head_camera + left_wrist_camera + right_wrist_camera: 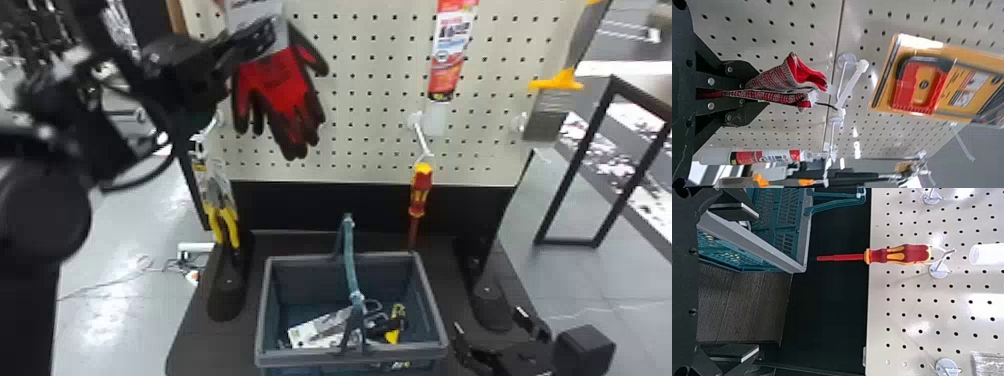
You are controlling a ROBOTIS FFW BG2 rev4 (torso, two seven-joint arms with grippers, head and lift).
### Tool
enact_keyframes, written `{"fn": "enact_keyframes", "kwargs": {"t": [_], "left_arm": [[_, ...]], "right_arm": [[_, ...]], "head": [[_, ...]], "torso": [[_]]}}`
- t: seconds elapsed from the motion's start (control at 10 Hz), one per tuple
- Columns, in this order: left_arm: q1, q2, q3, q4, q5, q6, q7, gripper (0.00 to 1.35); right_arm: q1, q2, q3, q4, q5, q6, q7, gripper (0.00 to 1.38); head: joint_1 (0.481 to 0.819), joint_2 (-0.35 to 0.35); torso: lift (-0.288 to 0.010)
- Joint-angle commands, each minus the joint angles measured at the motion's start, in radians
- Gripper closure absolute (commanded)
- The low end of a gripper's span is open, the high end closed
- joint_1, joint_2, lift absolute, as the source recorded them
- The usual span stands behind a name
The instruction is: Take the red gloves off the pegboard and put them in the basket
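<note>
Cream pegboard (370, 145) (grey floor (110, 300) beyond) backs the left gripper (265, 39), clamped on red gloves (280, 82); the right gripper (489, 321) gapes wide, empty.

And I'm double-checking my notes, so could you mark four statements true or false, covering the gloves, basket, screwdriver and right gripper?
The left gripper grips the red gloves. True.
The basket is empty. False: a white package lies in it, among other things.
The screwdriver hangs from a pegboard hook. True.
The right gripper is shut. False: its fingers stand apart.
</note>
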Motion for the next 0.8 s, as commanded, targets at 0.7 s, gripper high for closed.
{"fn": "enact_keyframes", "kwargs": {"t": [0.7], "left_arm": [[0.422,-0.134,0.08,0.121,0.103,-0.145,0.117,1.21]], "right_arm": [[0.004,0.0,0.002,-0.002,0.003,0.001,0.0,0.12]], "head": [[0.549,0.0]], "torso": [[-0.1]]}}
